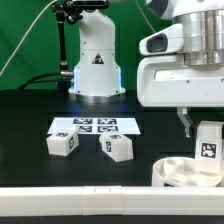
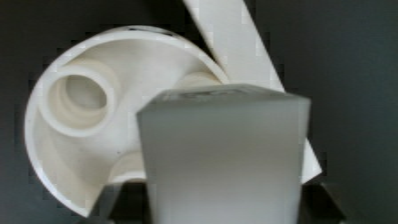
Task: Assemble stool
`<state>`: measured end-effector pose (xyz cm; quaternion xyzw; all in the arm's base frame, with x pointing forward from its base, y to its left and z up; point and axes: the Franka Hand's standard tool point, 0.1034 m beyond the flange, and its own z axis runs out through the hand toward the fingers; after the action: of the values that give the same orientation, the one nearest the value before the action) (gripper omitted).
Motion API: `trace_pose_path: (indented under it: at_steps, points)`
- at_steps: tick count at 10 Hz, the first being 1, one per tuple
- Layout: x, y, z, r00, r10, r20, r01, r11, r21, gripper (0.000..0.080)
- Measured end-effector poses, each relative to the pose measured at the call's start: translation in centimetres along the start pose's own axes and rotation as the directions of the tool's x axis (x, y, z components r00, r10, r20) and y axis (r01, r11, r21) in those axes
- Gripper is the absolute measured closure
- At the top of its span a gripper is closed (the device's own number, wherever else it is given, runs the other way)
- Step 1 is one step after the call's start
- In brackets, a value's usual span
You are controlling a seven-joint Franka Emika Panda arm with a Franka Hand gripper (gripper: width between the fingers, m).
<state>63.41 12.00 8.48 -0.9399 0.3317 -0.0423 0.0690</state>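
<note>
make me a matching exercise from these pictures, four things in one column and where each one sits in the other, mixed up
Things
1. marker board
2. seat
3. held leg
4. loose legs

Places
a. clamped in the gripper, above the seat
b. lying flat on the table in front of the robot base
c. on the table at the exterior view's right, below the gripper
d. on the table just on the camera's side of the marker board

Pairs: 1-b, 2-c, 3-a, 4-d
</note>
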Motion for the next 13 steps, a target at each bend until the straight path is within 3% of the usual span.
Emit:
trace_pose_path:
  at_steps: [5, 8, 11, 13]
  points:
    - [0.00, 0.09, 0.07, 0.944, 0.330, 0.030, -0.330, 0.944, 0.022, 0.0459]
    - [0.00, 0.41, 0.11, 0.776, 0.623, 0.098, -0.629, 0.776, 0.049, 0.0459]
    - [-0.27, 0.21, 0.26, 0.542, 0.825, 0.156, -0.838, 0.544, 0.039, 0.0459]
    - [-0.37, 0.12, 0.25, 0.417, 0.894, 0.165, -0.907, 0.421, 0.012, 0.0459]
